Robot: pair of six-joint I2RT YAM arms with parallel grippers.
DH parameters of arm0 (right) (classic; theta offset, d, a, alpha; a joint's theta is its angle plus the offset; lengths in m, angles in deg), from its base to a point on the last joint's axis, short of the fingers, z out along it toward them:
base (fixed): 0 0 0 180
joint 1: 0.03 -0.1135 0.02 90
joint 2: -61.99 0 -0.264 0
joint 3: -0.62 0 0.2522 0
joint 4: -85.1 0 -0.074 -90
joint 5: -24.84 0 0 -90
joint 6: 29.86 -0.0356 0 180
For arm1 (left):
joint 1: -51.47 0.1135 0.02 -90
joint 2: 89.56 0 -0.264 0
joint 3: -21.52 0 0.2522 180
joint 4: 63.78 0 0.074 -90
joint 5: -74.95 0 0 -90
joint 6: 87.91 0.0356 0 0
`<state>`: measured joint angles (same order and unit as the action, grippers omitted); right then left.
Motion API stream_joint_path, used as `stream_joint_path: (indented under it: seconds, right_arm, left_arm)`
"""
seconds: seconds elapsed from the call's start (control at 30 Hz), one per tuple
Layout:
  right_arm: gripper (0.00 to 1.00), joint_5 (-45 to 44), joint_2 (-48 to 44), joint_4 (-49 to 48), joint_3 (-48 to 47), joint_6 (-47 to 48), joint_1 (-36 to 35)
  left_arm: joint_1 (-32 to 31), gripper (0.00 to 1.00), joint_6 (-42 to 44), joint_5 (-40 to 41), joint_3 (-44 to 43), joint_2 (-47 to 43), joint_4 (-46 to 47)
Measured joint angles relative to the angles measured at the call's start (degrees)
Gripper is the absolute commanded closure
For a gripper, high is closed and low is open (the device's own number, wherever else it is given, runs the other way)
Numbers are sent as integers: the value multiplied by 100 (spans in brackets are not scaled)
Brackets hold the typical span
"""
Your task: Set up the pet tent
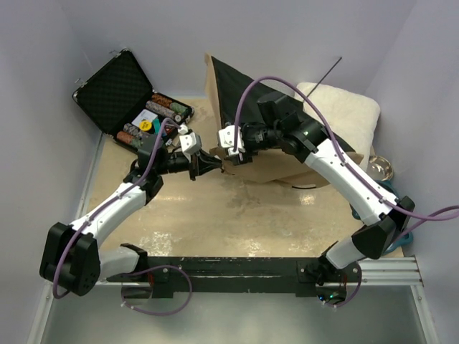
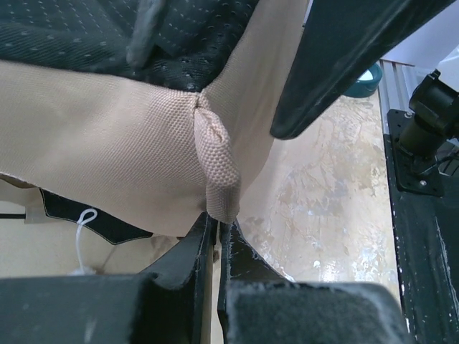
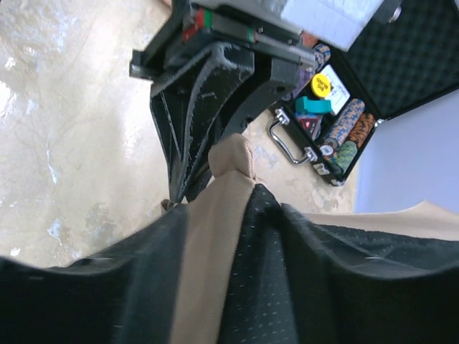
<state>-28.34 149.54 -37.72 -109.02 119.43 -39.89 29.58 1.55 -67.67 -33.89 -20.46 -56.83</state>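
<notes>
While the tent sits half collapsed at about one o'clock on the table, the top view shows its black underside turned up toward twelve. One thin pole pokes out toward one o'clock, near a white cushion. Both arms meet at the tent's near corner: the left gripper reaches in from nine o'clock and the right gripper from three. An open case sits at ten o'clock.

In the left wrist view the left gripper is clenched on a tan fabric loop at the tent's corner seam. The jaws are almost together, with only the loop's tip between them. What looks like a black finger of the other arm crosses at one o'clock.

In the right wrist view the tent's black and tan cloth fills the lower half behind the right gripper's own parted fingers. That gripper is not yet grasping, and I cannot tell whether it is closing. The left gripper shows at eleven o'clock, pinching the tan strip.

The hold looks shallow. A hard pull could slip the loop out of the jaws and drop the corner. With the grippers so close they could collide, and the pole could snag on the cushion as the cloth rises.
</notes>
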Motion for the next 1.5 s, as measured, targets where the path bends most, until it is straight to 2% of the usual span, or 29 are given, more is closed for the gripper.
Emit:
stream_joint_path:
  seconds: [0.07, 0.17, 0.23, 0.47, 0.77, 0.87, 0.93, 0.97, 1.2, 1.5]
  right_arm:
    - [64, 24, -76, -59, 35, -37, 0]
    - [75, 24, -79, -144, 79, -109, -11]
    - [76, 15, -24, -212, 79, -151, -9]
    - [64, 7, 96, -308, 76, -262, -15]
    - [60, -31, 98, -466, 76, -450, -22]
    - [70, -92, 101, -511, 76, -479, -26]
    - [92, -160, 103, -555, 76, -503, -26]
    - [100, -190, 107, -575, 76, -507, -26]
    - [100, -289, 133, -654, 76, -529, -26]
    - [100, -511, 33, -726, 326, -107, -162]
  left_arm:
    - [0, 100, -52, -2, -57, 50, -20]
    - [0, 100, -101, -13, -146, 107, -70]
    - [0, 100, -122, -31, -190, 129, -114]
    - [0, 100, -83, -76, -278, 168, -345]
    - [0, 100, -28, -138, -326, 232, -382]
    - [0, 100, -28, -144, -328, 236, -385]
    - [0, 100, -28, -162, -328, 240, -393]
    - [0, 100, -28, -164, -328, 243, -393]
    - [0, 100, -31, -223, -570, 442, -608]
    - [0, 100, -140, -232, -754, 584, -850]
